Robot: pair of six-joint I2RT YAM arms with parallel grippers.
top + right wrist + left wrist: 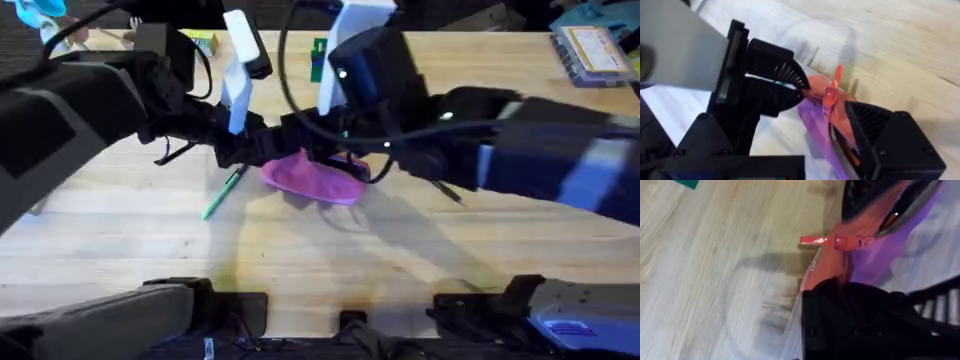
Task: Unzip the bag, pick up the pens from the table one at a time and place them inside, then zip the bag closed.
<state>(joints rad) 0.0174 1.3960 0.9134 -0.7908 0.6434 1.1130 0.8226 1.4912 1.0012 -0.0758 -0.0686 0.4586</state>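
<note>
The pink bag (318, 180) lies mid-table (300, 260), one end lifted. My left gripper (262, 152) is shut on that end; in the left wrist view its black finger (850, 315) covers the bag (880, 255) just below the red pull (820, 241), and dark lining (862, 195) shows beyond. My right gripper (352, 165) stands open over the bag's other side, one finger (880, 130) beside the fabric (815, 120), with the pull (832, 87) sticking up free. The green pen (222, 193) lies left of the bag. A black pen (447, 192) peeks out under the right arm.
A small green board (318, 58) sits at the back centre, and a clear box of parts (590, 50) at the back right. A yellow-green box (200, 40) stands at the back left. Both arms cross the table's middle; bare wood stretches toward the front.
</note>
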